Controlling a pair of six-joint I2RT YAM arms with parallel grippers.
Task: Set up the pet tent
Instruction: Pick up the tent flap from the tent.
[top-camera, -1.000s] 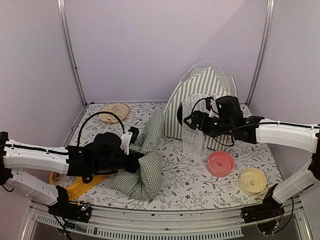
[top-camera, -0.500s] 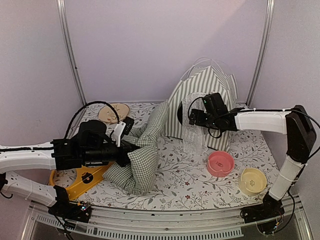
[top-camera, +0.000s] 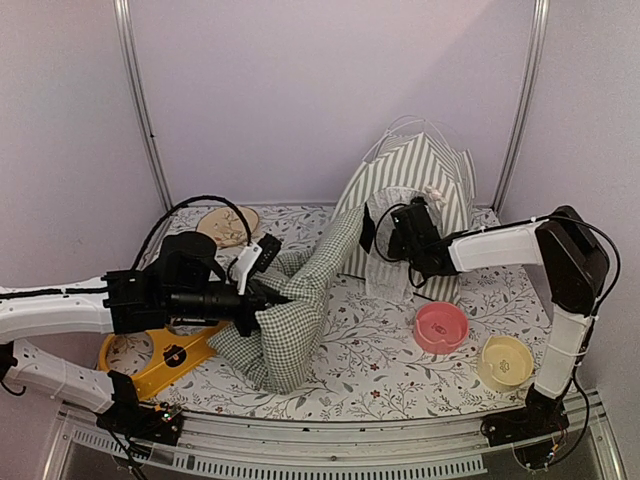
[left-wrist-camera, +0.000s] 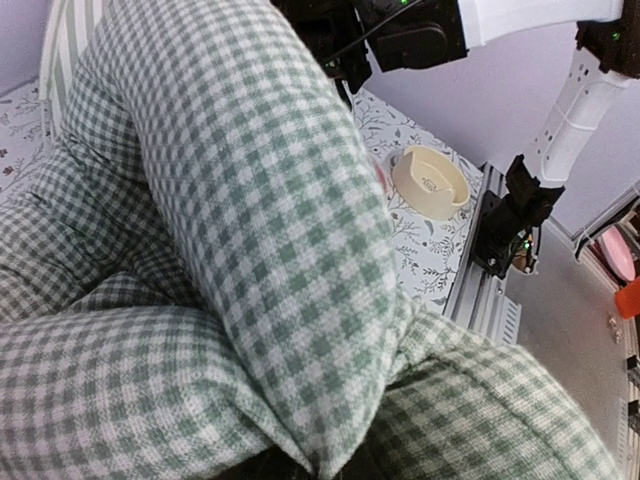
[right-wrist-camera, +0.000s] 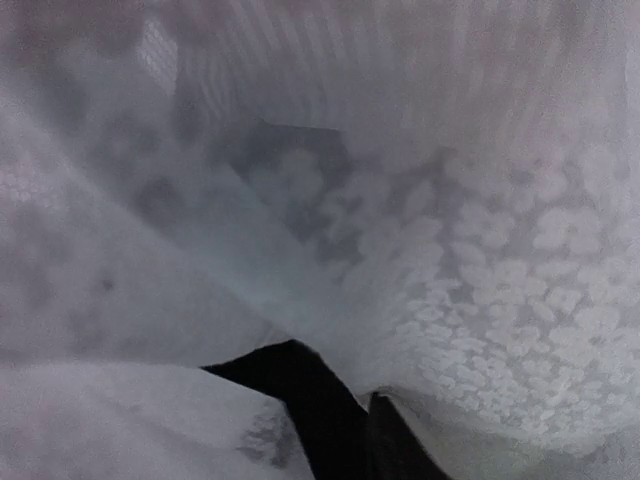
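Note:
The pet tent, green-and-white striped, stands at the back right with its thin poles arching over the top. Its white mesh panel hangs at the front. My right gripper is at the tent's doorway, closing on that mesh. In the right wrist view the mesh fills the frame and the dark fingers are closing in it. My left gripper is shut on the green checked cushion, which is lifted and folded, its far end reaching the doorway. The cushion hides the left fingers in the left wrist view.
A pink bowl and a cream bowl sit at the front right. A tan round dish lies at the back left. A yellow flat piece lies under my left arm. Metal posts stand at the back corners.
My right gripper moved down into the tent's doorway and is closing on the mesh. The left arm pushed the cushion up and right, so its far end now reaches the tent.

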